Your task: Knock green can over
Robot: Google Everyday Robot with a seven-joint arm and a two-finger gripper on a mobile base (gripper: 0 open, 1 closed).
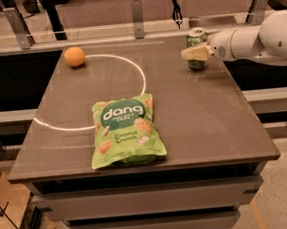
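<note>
The green can (196, 37) stands upright near the far right corner of the dark table (193, 112). It has a silver top rim. My gripper (192, 53) comes in from the right on a white arm (257, 40). Its pale fingers (196, 53) cross in front of the can's middle and hide part of it. The fingertips point left, just past the can's left side. Whether the fingers touch the can cannot be told.
A green "dang" snack bag (125, 131) lies flat at the front middle of the table. An orange ball (74, 57) sits at the far left. A white circle line (129, 62) is drawn on the tabletop. Metal rails (137, 16) run behind the table.
</note>
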